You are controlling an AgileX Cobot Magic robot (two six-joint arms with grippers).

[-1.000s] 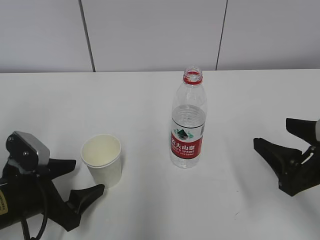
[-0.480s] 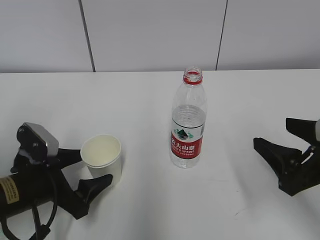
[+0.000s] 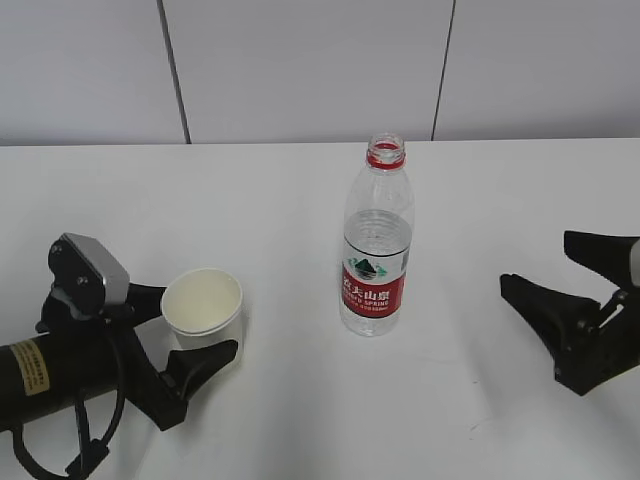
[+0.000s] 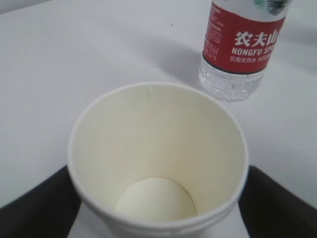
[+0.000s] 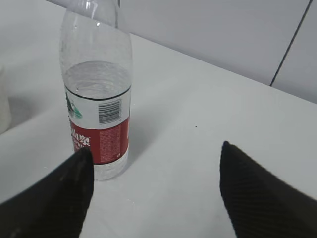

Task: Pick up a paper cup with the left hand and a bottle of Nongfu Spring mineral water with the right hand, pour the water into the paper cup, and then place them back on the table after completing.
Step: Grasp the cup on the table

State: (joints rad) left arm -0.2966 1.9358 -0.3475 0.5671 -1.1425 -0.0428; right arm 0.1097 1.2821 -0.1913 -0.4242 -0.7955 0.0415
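An empty white paper cup stands upright on the white table. My left gripper is open, with one black finger on each side of the cup's lower body. In the left wrist view the cup fills the space between the fingers. The Nongfu Spring bottle stands uncapped at the centre, with a red label and clear water to about mid-height. My right gripper is open and empty, well to the right of the bottle. In the right wrist view the bottle stands ahead of the left finger.
A grey panelled wall runs behind the table's far edge. Bare white tabletop lies between the bottle and my right gripper.
My left arm has moved forward and right, so its fingers now flank the cup. My right gripper has shifted slightly left. Cup and bottle have not moved.
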